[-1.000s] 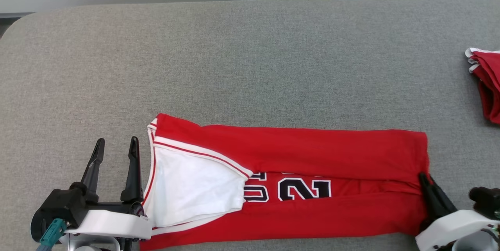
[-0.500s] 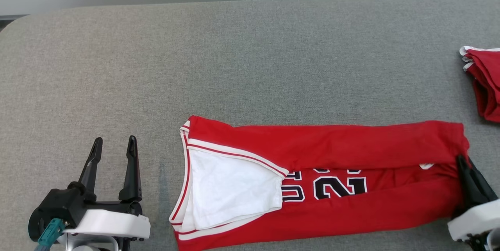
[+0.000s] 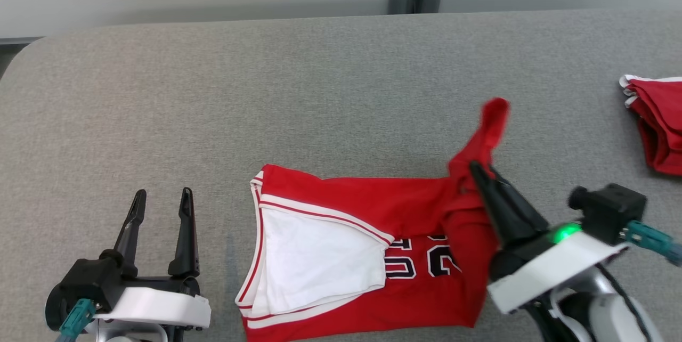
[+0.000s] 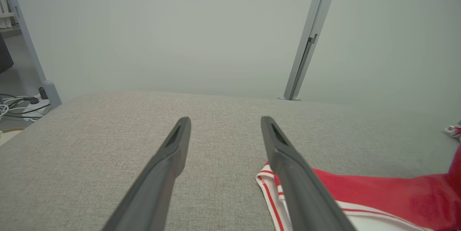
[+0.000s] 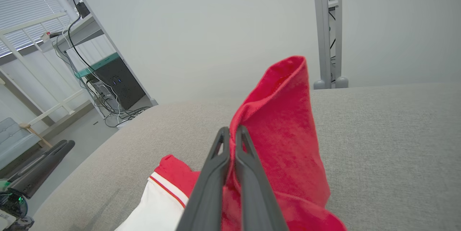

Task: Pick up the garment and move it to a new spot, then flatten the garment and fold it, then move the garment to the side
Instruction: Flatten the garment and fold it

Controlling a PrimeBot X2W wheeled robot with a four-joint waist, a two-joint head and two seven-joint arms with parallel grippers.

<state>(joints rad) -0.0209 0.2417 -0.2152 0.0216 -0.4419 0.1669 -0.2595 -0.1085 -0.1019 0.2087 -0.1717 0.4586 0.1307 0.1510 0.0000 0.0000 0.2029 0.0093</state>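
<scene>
Firmly clenched, the right hand [image 3: 479,170] holds an end of the garment [image 3: 351,198] raised; the left hand [image 3: 162,193] gapes beside it.

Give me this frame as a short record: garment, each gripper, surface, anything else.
garment: red jersey, folded lengthwise on the table, right end raised
left gripper: open, empty, apart from the jersey's collar end
right gripper: shut on the jersey's raised end
surface: grey fabric table
other: second red garment at the table's right edge
</scene>
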